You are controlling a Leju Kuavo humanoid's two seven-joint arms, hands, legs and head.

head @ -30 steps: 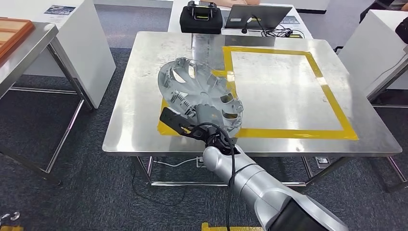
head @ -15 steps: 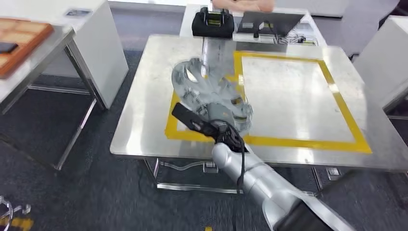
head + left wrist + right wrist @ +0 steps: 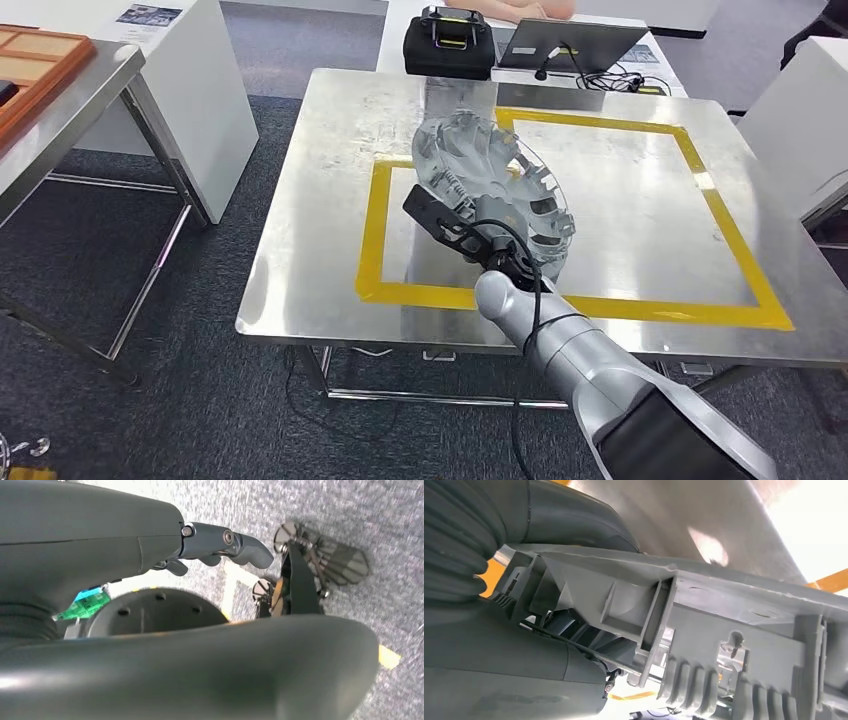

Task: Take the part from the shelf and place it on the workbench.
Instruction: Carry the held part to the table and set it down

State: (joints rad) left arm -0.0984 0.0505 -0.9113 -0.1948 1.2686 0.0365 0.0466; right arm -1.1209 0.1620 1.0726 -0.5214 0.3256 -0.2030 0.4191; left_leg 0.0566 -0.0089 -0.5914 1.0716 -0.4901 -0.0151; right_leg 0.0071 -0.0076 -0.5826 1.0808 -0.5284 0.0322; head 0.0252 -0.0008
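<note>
The part is a grey plastic wheel cover (image 3: 495, 190), tilted on edge over the steel workbench (image 3: 640, 190), inside the left half of the yellow tape square (image 3: 371, 230). My right hand (image 3: 487, 238) grips the cover's near rim from the near side. In the right wrist view the cover's ribbed back (image 3: 734, 615) lies against my right hand (image 3: 499, 645), with the bench surface behind it. Whether the cover touches the bench I cannot tell. My left hand (image 3: 150, 645) hangs over the carpet, its fingers (image 3: 225, 542) apart and holding nothing.
A black case (image 3: 447, 42) and a laptop (image 3: 570, 42) with cables sit on a table at the bench's far edge, where a person's arm (image 3: 510, 8) shows. A steel table with an orange tray (image 3: 40, 65) and a white cabinet (image 3: 190, 70) stand left. Another white table (image 3: 800, 90) stands right.
The whole view has shifted, so the camera moved. Relative to the bench, my right hand carried the cover from over the tape's left edge to inside the square.
</note>
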